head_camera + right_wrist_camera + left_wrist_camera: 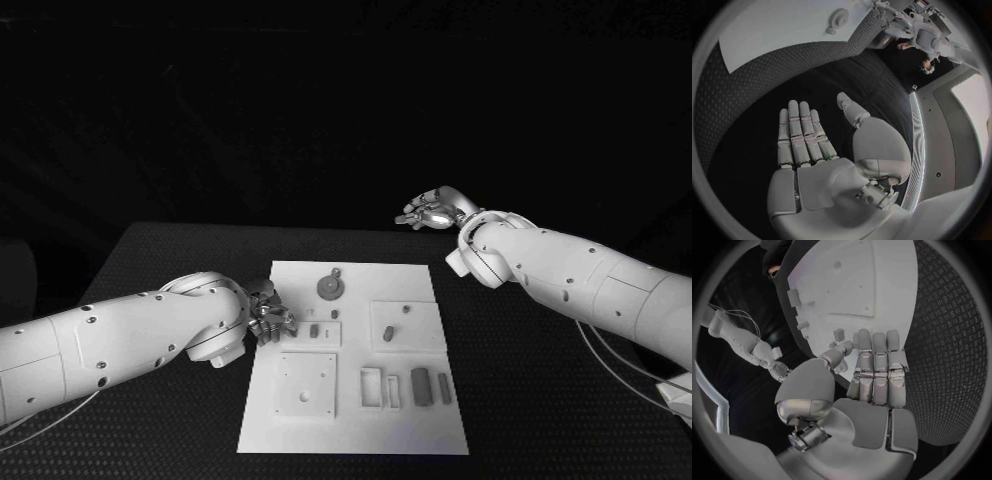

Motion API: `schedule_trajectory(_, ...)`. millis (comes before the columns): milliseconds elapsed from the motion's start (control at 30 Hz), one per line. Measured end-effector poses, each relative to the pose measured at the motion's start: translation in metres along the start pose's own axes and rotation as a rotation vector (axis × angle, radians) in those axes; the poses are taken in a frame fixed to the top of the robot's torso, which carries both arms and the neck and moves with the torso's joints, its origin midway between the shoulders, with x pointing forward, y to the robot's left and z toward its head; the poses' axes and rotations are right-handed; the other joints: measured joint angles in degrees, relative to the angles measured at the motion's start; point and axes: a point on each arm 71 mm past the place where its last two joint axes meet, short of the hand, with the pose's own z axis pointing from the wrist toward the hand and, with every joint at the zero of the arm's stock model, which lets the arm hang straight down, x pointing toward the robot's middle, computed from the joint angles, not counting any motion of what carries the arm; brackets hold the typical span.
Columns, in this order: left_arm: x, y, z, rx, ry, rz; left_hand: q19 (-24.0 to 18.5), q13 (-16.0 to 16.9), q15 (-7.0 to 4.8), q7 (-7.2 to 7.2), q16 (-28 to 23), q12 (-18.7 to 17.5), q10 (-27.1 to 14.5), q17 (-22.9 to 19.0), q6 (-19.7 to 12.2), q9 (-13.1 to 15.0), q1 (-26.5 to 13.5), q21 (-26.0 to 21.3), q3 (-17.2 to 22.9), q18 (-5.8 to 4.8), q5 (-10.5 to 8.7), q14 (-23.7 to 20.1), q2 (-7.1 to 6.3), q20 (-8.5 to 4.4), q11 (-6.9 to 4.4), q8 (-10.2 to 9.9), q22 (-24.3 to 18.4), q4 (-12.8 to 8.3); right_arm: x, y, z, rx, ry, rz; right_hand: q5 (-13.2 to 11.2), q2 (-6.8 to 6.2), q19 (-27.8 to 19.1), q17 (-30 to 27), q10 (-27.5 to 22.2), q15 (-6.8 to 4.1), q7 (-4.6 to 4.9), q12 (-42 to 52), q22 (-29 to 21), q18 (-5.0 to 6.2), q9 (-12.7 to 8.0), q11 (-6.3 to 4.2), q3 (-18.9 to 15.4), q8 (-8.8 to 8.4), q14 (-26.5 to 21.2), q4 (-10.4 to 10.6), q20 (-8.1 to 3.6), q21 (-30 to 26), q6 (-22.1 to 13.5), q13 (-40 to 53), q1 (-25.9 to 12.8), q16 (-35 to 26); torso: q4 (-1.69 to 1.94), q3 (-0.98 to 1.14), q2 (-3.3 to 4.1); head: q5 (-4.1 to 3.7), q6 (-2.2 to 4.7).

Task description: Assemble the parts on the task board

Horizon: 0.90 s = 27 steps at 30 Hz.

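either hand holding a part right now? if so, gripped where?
A small part is held, between thumb and index finger. The left hand pinches it at the task board edge; the right hand is open just past the table's far edge.

— Left arm? 
— Enters from the near left; left hand [270, 318] low at centre-left, thumb and index finger pinching a small part.
— Right arm? 
— Reaches to the far right; right hand [430, 212] raised, fingers [798, 132] extended, empty.

The board's [353, 400] left edge is partly hidden behind the left hand [270, 318]. Its small parts [420, 386] include a round disc, short pegs and open rectangular frames. In the right wrist view the board [786, 30] is cut off by the circle's rim.
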Motion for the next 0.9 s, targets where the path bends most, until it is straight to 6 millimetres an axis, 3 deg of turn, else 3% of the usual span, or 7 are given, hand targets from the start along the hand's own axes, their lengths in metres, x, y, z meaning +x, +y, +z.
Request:
schedule_trajectory(133,0.0,-0.0025,0.0013,0.002,-0.007,0.003,0.0,0.06,0.0,-0.02,0.0,0.0,0.21,0.0,0.02,0.02,-0.07,0.0,0.0,0.62,0.0,0.0,-0.07,0.0,-0.17,-0.05,0.02,0.0,0.0,0.0,0.0,-0.001,0.001,0.001,0.0,0.0,0.0,0.0,0.0,0.0,0.0,-0.23,0.06,0.01,-0.06,0.0,0.0,0.0,0.0,0.0,0.0,0.0,0.0,-0.27,0.0,0.0,-0.01,-0.02,-0.02,0.01,-0.02)
schedule_trajectory(733,0.0027,-0.0035,0.0046,-0.004,-0.007,0.023,0.21,0.19,-0.21,-0.07,0.05,0.0,0.32,0.01,0.05,2.02,0.03,0.0,-0.09,0.61,0.37,0.21,0.03,-0.2,-0.09,-0.03,0.06,0.07,-0.0002,-0.001,-0.0005,-0.001,0.01,0.003,0.0,-0.22,-0.62,-0.06,0.23,0.39,-0.21,-0.72,0.43,0.02,-0.19,0.18,-0.15,0.0,-0.39,0.16,0.2,-0.43,-0.21,-1.42,0.22,-0.76,-0.03,0.0,-0.04,-0.29,-0.27)
schedule_trajectory(900,0.0028,-0.0037,0.0047,-0.002,-0.012,0.038,0.21,0.29,-0.21,-0.08,0.23,0.0,0.61,0.01,0.05,2.19,0.04,0.0,-0.16,0.61,1.43,0.21,0.04,-0.2,-0.18,0.0,0.11,0.14,0.0003,-0.0007,-0.0007,-0.004,0.017,0.004,0.0,-0.22,-1.02,-0.05,0.41,0.39,-0.21,-0.72,0.48,0.02,-0.19,0.0,-0.15,0.2,-0.4,0.16,0.19,-0.42,-0.21,-1.61,0.22,-0.76,0.02,0.01,-0.06,-0.34,-0.44)
